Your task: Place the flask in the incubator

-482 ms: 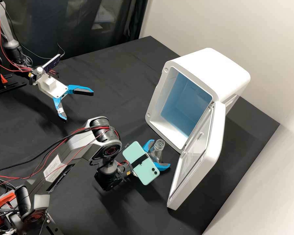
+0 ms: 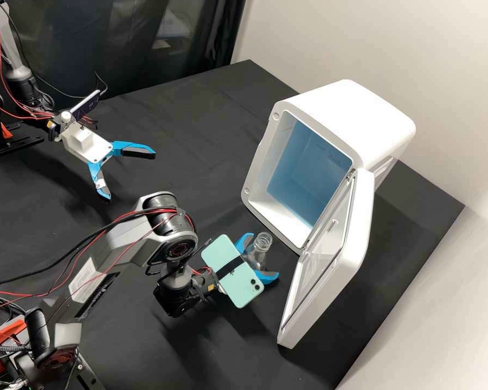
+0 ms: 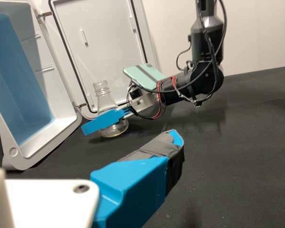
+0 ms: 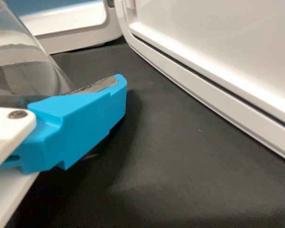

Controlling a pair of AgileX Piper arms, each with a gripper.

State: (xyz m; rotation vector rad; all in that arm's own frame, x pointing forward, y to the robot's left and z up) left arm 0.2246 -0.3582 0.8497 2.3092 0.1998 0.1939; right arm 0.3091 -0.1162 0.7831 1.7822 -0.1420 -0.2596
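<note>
Resting on the desk (image 2: 211,108) just before the open incubator (image 2: 358,119), the flask (image 2: 261,246) sits clasped in the fingers of the right gripper (image 2: 264,258), the left gripper (image 2: 130,176) gapes wide, and placing it inside is not yet done.

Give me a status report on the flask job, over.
Left tool open, hovering off to the side. Right tool around flask, grip unconfirmed. Flask upright on bench by the open incubator door. Nothing blocking the opening.

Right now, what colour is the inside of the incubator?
Light blue; the incubator is white outside. The high view shows it best.
</note>
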